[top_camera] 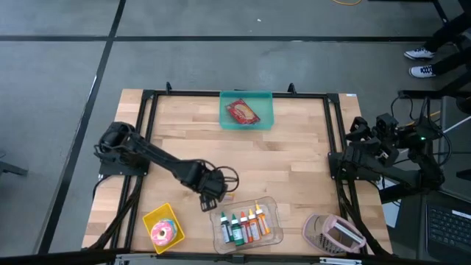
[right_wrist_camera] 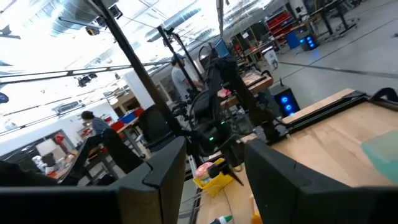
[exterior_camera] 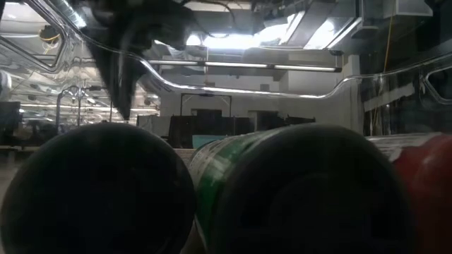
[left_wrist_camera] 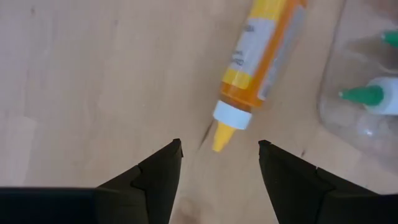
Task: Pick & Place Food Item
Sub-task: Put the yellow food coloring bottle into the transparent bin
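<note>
An orange squeeze bottle (left_wrist_camera: 264, 56) with a white collar and yellow nozzle lies on its side on the wooden table. My left gripper (left_wrist_camera: 217, 180) points down over it, open, with the nozzle tip (left_wrist_camera: 219, 138) just ahead of the gap between its fingers, untouched. In the high view this gripper (top_camera: 210, 195) hovers beside the clear tray (top_camera: 272, 210) of bottles. A pink-iced donut (top_camera: 163, 233) sits in a yellow container. A red food packet (top_camera: 242, 112) lies in the teal bin (top_camera: 265, 99). My right gripper (right_wrist_camera: 214, 168) waits open, raised off the table's right edge.
The clear tray holds several small bottles with green and orange caps (top_camera: 243, 224), seen close up in the low view (exterior_camera: 282, 183). A pink device (top_camera: 335, 234) lies at the near right corner. A black frame (top_camera: 331, 132) borders the table. Bare wood spreads across the middle.
</note>
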Available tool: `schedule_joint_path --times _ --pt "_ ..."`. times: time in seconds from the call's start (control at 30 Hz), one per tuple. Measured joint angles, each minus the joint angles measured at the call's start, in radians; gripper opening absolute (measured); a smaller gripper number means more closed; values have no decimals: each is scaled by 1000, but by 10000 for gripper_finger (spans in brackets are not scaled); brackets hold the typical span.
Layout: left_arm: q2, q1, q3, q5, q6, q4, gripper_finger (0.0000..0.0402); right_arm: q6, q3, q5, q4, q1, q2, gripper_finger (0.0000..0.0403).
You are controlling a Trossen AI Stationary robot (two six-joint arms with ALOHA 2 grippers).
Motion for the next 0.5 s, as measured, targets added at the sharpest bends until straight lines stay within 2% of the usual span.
schedule_joint_path --times 0.23,0.37,0.5 --pt "0 -15 -77 -14 48 110 210 2 0 8 0 0 0 165" --pt "0 3 -129 -2 21 141 210 5 0 8 0 0 0 165" --pt "0 19 -176 73 -37 124 210 23 0 8 -1 0 0 165"
